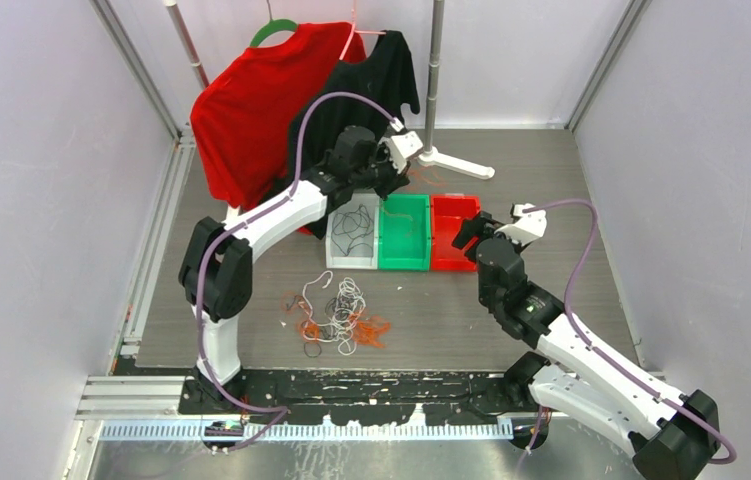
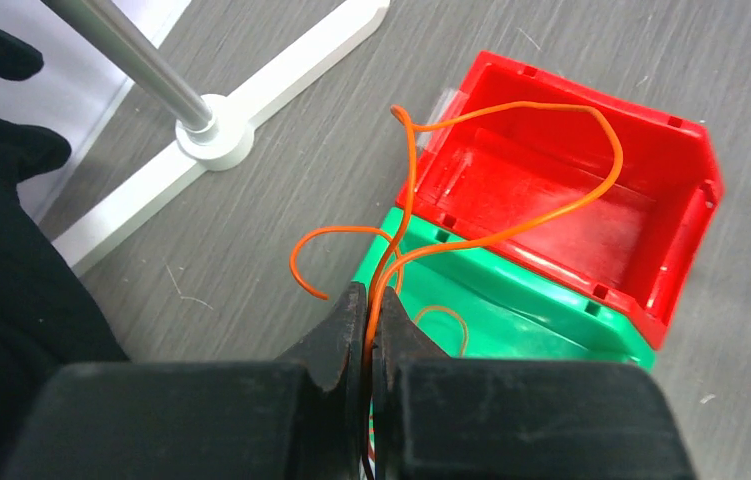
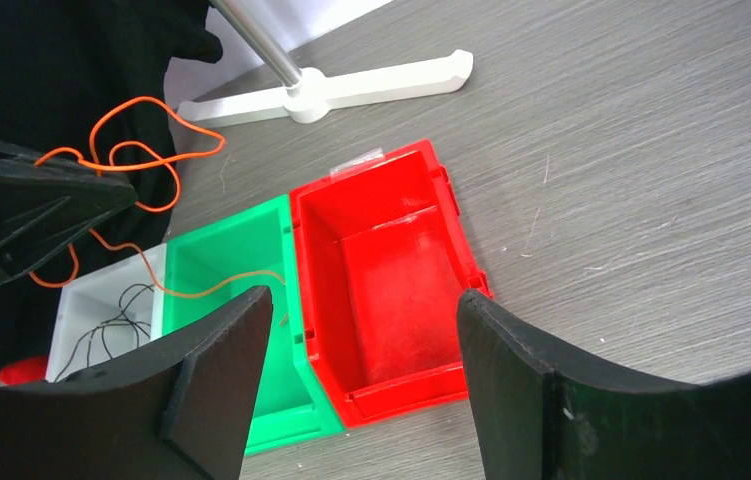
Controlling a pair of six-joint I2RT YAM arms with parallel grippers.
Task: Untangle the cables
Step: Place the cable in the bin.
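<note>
L gripper pinching orange cable

Three bins, two shirts

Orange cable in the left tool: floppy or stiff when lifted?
Probably semi-stiff: the orange cable holds open loops beyond the shut left tool. Likely very light, being so thin. Could snag: a strand trails into the green bin.

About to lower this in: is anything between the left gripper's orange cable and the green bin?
Nothing visible. The orange cable hangs from the left gripper above the green bin; the right gripper sits aside by the red bin.
</note>
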